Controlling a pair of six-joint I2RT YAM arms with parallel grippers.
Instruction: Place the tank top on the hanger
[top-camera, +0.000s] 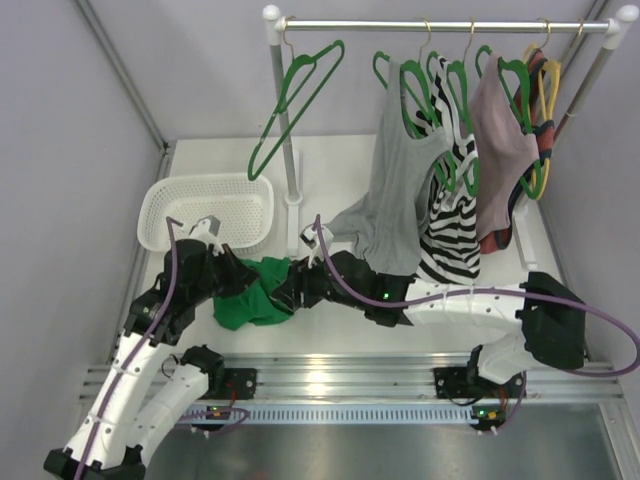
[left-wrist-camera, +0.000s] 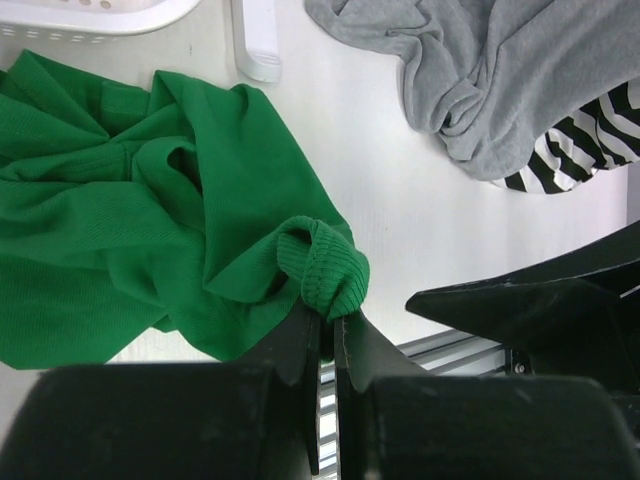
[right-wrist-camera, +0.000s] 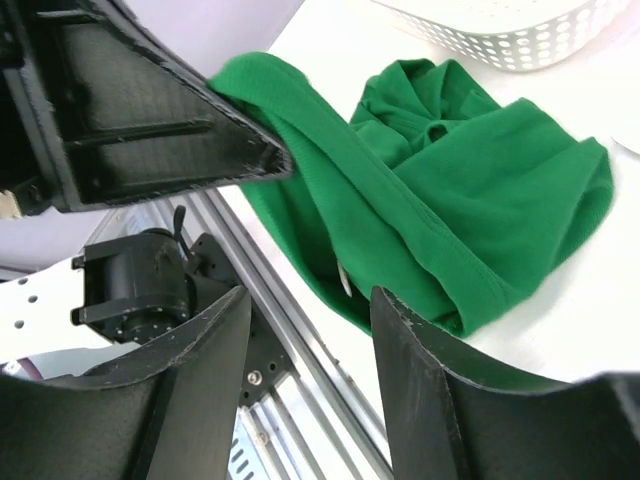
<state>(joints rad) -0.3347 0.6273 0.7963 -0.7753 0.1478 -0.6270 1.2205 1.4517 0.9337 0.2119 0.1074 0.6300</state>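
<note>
1. on the tabletop (top-camera: 330, 170), near its front edge and just in front of the white basket (top-camera: 210, 210): tank top (top-camera: 255, 300), bright green, crumpled in a loose heap.
2. at the heap's near corner: left gripper (left-wrist-camera: 328, 322), clamped tight on a rolled edge of the tank top, fingers pressed together with the green fold bunched just past their tips.
3. seen from the right wrist: a band of the green cloth stretched taut from the left gripper's tip down to the rest of the heap.
4. facing that band: right gripper (right-wrist-camera: 312, 300), half open and holding nothing; no telling whether either finger touches the cloth.
5. up on the rail (top-camera: 440, 22) at the back, at its left end: hanger (top-camera: 295, 105), thin, green, bare, hung by its hook and tilted, well apart from the tank top.
6. further right along the rail: grey top (top-camera: 395, 200), striped top (top-camera: 450, 225) and mauve top (top-camera: 500, 140) on green hangers, yellow hanger (top-camera: 548, 85) near the far end; grey top's lower part reaching down to the tabletop beside the right arm.
</note>
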